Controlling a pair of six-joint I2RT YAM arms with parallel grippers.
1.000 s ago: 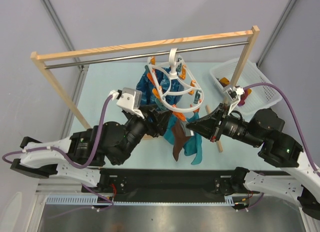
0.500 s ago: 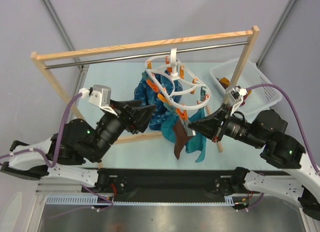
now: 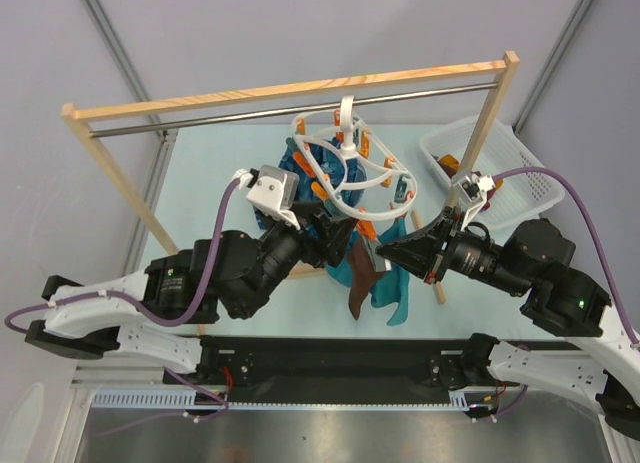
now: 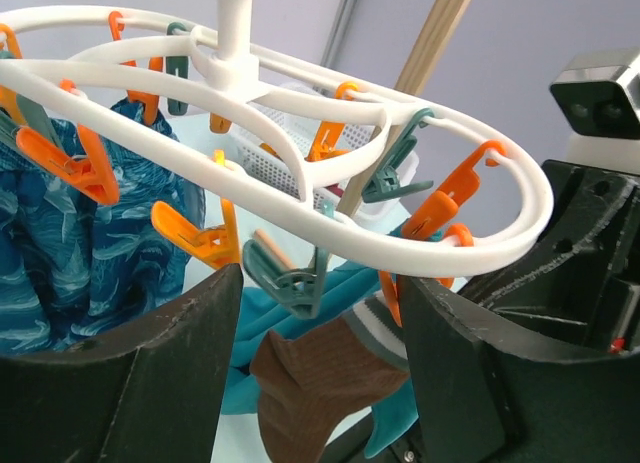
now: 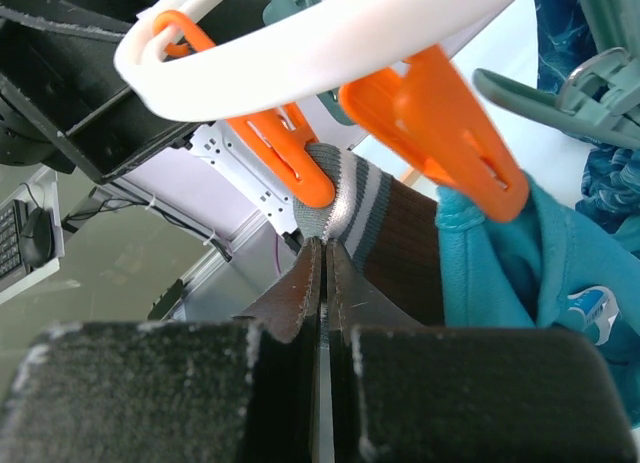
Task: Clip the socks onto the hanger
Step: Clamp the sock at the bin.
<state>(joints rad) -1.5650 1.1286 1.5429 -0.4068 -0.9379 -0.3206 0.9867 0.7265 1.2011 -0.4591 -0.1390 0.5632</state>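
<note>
Pale table, looped white plastic hanger

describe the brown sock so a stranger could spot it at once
A wooden rack spans the table; a white ring hanger hangs from its metal bar. On the hanger's near side the brown sock dangles from an orange clip. It is the only dark brown piece, grey-striped at the top, among teal cloths.

Pale grey walls, light teal tabletop, aluminium corner posts.
</note>
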